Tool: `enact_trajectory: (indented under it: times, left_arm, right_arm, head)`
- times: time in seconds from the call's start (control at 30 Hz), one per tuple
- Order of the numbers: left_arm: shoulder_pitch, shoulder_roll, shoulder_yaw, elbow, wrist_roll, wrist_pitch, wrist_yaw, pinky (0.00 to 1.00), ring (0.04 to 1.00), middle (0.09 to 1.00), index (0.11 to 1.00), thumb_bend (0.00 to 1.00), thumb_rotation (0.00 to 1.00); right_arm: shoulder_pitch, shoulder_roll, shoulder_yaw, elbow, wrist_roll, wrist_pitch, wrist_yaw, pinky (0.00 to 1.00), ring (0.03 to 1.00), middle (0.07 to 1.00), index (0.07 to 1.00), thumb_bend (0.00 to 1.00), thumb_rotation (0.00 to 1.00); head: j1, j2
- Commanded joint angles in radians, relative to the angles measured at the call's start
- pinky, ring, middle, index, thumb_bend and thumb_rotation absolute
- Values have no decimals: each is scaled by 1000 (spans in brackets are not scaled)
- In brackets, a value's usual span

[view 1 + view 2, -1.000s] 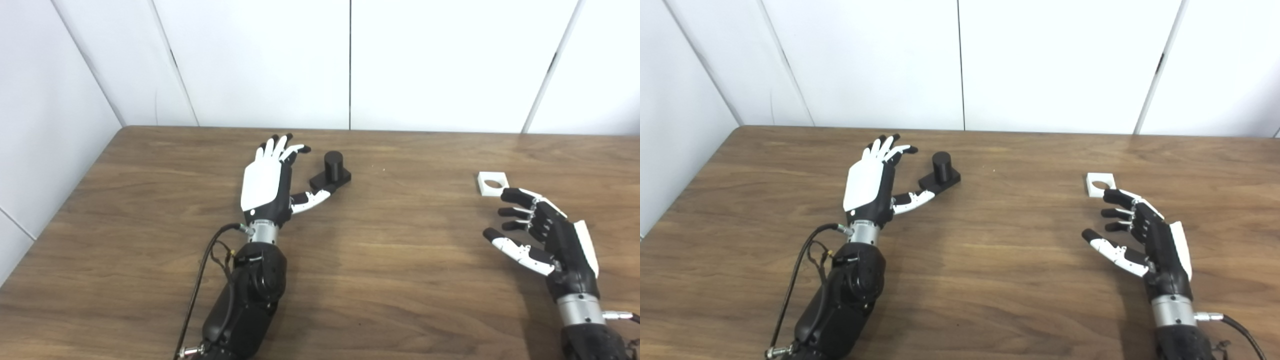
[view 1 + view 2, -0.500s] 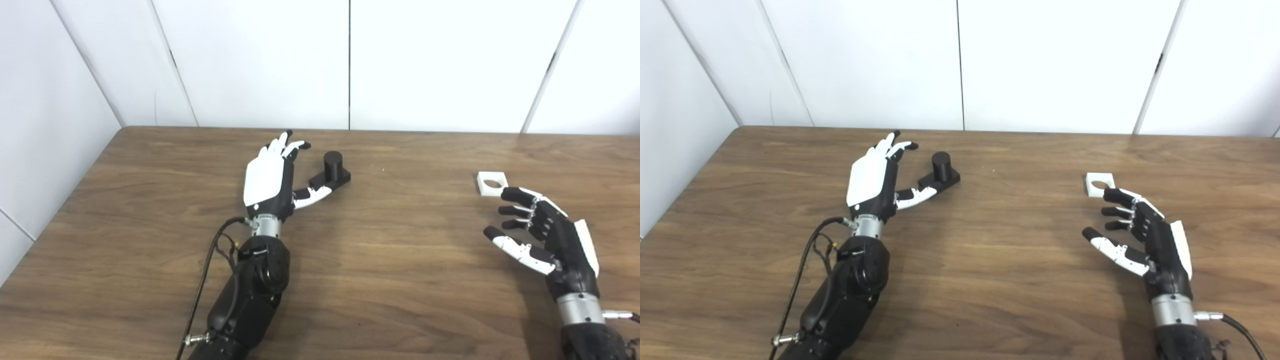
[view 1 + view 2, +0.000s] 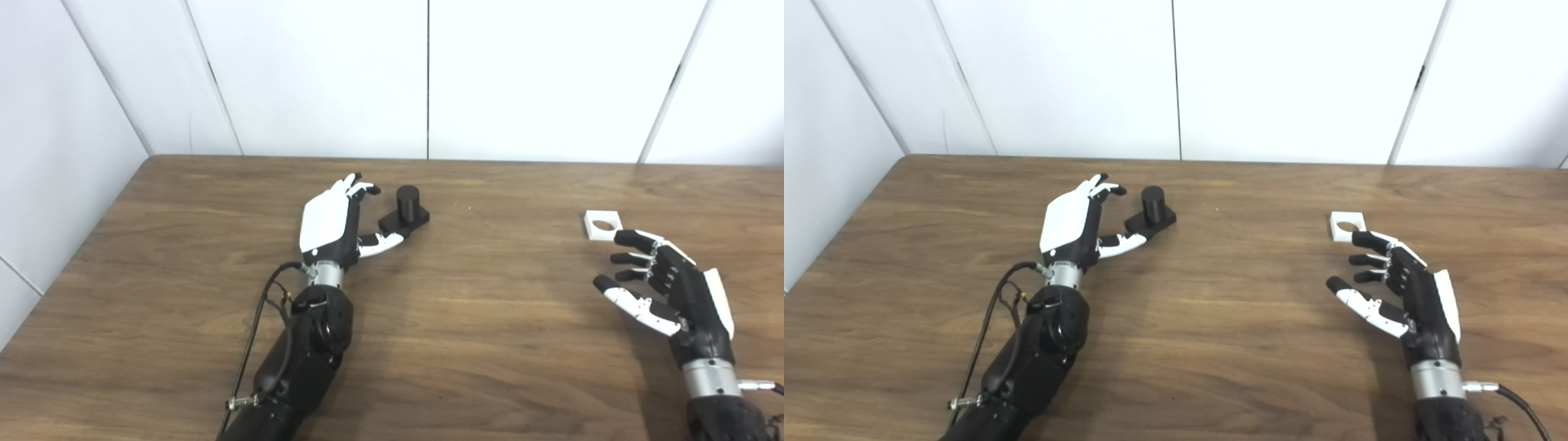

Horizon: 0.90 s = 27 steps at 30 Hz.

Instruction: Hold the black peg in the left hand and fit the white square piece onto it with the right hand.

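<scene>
Right hand (image 3: 670, 285): nearest the camera, right of the peg, well apart from it; fingers spread, holding nothing, above the surface (image 3: 478, 318). Its fingertips lie just short of the white piece (image 3: 603, 224); contact cannot be confirmed. The piece lies flat on the surface, round hole up, far to the right of the peg. Left hand (image 3: 334, 220): just left of the peg, fingers apart and curved toward it, thumb beside its base, holding nothing. Peg (image 3: 406, 209): upright on its square base, resting on the surface.
</scene>
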Motion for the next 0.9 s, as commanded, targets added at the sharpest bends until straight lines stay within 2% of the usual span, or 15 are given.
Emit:
enact_trajectory:
  times: [0.0, 0.17, 0.87]
  left_arm:
    - [-61, 17, -4, 9, 3, -14, 27, 888, 920, 924, 721, 784, 435]
    - [-74, 18, -12, 37, -5, -16, 33, 888, 919, 923, 721, 784, 429]
    - [-142, 1, -55, 160, -31, -15, 63, 906, 942, 944, 724, 766, 441]
  right_arm:
    - [-5, 0, 3, 20, -31, -49, -14, 551, 669, 749, 709, 620, 169]
    - [-9, 2, 2, 29, -29, -58, -17, 554, 667, 750, 708, 629, 194]
    - [-2, 9, 1, 16, -34, -54, -30, 557, 667, 745, 710, 630, 184]
  head:
    - [0, 1]
    - [-4, -2]
    - [-28, -4]
